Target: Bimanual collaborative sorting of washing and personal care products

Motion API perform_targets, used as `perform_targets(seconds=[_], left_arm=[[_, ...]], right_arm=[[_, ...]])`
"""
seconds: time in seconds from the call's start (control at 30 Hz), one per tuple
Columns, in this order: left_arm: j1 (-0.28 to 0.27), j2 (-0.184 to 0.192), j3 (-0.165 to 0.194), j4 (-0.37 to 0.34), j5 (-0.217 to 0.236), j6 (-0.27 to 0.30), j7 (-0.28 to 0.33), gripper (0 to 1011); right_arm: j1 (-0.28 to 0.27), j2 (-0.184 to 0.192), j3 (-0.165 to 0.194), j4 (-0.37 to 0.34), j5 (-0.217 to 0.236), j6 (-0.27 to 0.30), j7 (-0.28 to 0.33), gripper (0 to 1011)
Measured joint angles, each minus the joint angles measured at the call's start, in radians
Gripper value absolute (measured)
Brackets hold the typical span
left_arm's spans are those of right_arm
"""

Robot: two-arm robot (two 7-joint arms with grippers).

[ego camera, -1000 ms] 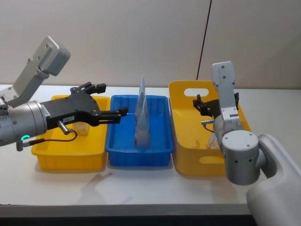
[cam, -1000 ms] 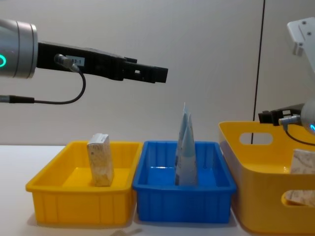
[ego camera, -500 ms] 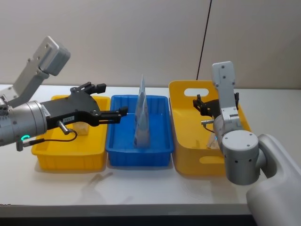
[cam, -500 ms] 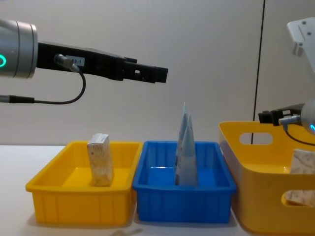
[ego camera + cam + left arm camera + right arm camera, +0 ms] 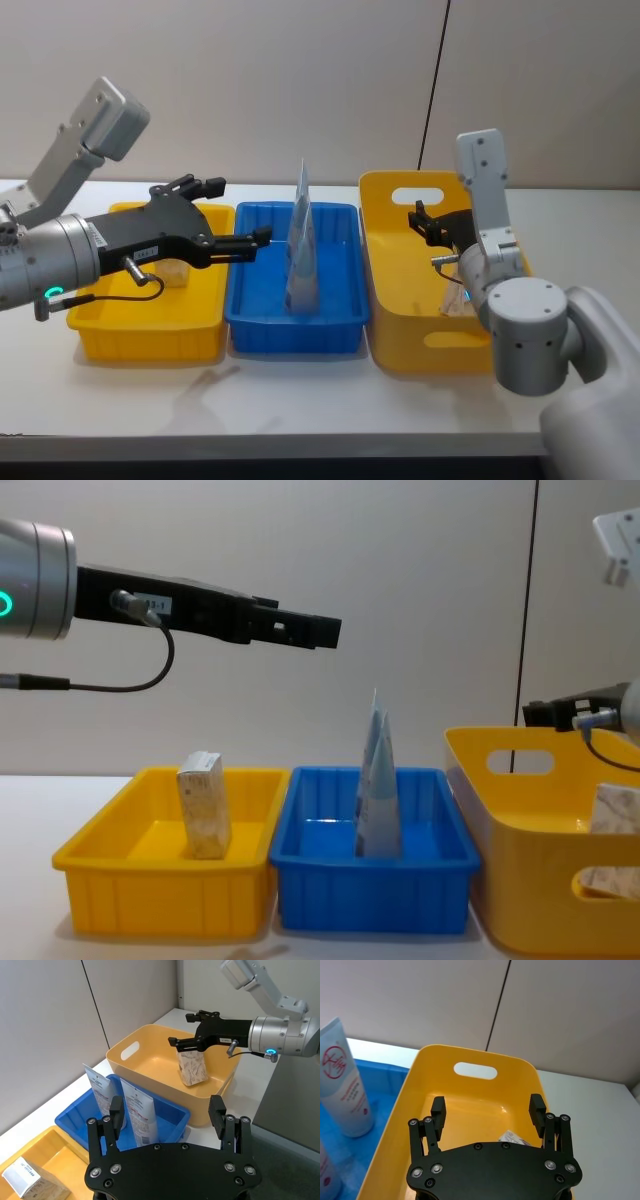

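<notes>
We see a smooth white bench (image 5: 300, 395) set against a plain pale wall (image 5: 250, 80). A thin dark vertical line (image 5: 436, 80) runs down the wall at the upper right of the head view. Three moulded plastic containers stand in a row across the middle of that frame, just beside one another. A shallow yellow tray (image 5: 140, 338) is at the left and a blue bin (image 5: 295, 338) is in the centre. A deeper yellow tub (image 5: 400, 335) with rounded corners and slotted handle cut-outs is at the right.

We locate the products as follows:

- **Tubes:** The pale tubes stand upright in the blue bin. They are glossy, wide at the base and taper to a flat sealed top.
- **Block pack:** The beige block pack (image 5: 204, 805) stands on end in the yellow tray, at the lower left of the chest view. It is square-edged with a speckled print.
- **Marbled pack:** The marbled pack (image 5: 192, 1067) stands inside the yellow tub. It is boxy with a grey-beige print.

The left gripper (image 5: 243, 210) hangs well above the junction of the yellow tray and the blue bin, in the left half of the head view. Its black jaws are spread wide and hold nothing. The right gripper (image 5: 487, 1104) hangs over the yellow tub, above the marbled pack and apart from it. Its jaws are likewise spread wide and hold nothing.
</notes>
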Motion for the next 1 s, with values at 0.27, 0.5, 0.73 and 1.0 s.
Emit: perform_targets(seconds=[0.27,0.5,0.73,1.0], left_arm=[[0.000,0.000,0.000,0.000,0.000,0.000,0.000,1001],[0.000,0.000,0.000,0.000,0.000,0.000,0.000,1002],[0.000,0.000,0.000,0.000,0.000,0.000,0.000,1001],[0.000,0.000,0.000,0.000,0.000,0.000,0.000,1001]], right_arm=[[-0.031,0.054,0.007,-0.074,0.031,0.001,0.098,1003],[-0.063,0.112,0.017,-0.150,0.060,-0.007,0.192,1003],[-0.094,0.159,0.025,-0.219,0.082,-0.007,0.264,1003],[-0.114,0.174,0.017,-0.267,0.088,0.026,0.303,1003]])
